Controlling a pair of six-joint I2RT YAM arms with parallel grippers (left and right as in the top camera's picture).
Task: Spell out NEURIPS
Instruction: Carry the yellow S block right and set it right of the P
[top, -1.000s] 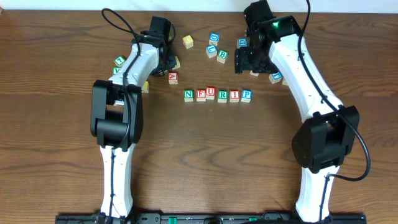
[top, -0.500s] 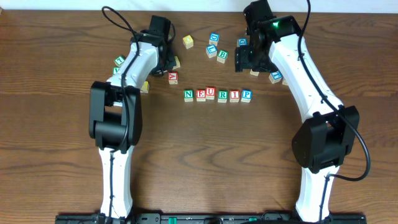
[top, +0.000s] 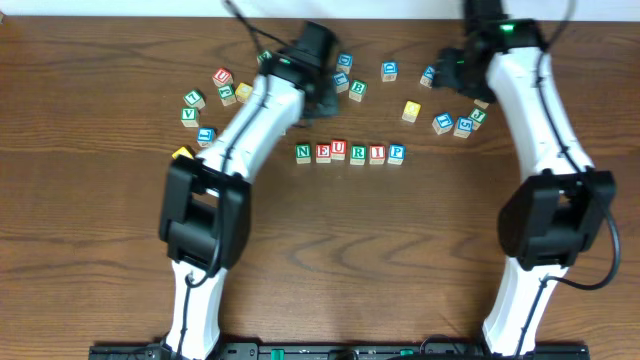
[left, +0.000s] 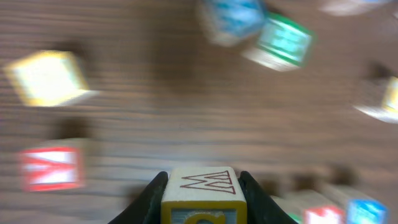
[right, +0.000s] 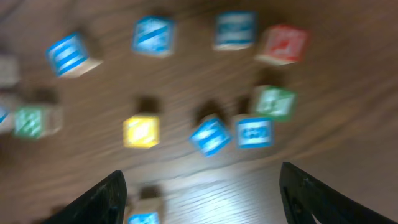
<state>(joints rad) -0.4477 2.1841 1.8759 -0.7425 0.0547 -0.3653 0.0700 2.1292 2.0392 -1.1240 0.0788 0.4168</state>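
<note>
Pinching a small wooden cube (left: 204, 191) between my left fingers (left: 151, 198), I judge it light, stiff and smooth-faced, so a square hold on two opposite flat sides suits it. It sits centred between them, seemingly clear of the surface (top: 400, 250), just behind the row (top: 350, 152) reading N-E-U-R-I-P. My right fingers (right: 107, 198) stand spread above loose cubes (right: 211, 134), holding nothing.

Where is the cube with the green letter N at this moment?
In the overhead view, the N cube forms the left end of the letter row, directly beside the E cube.
</note>
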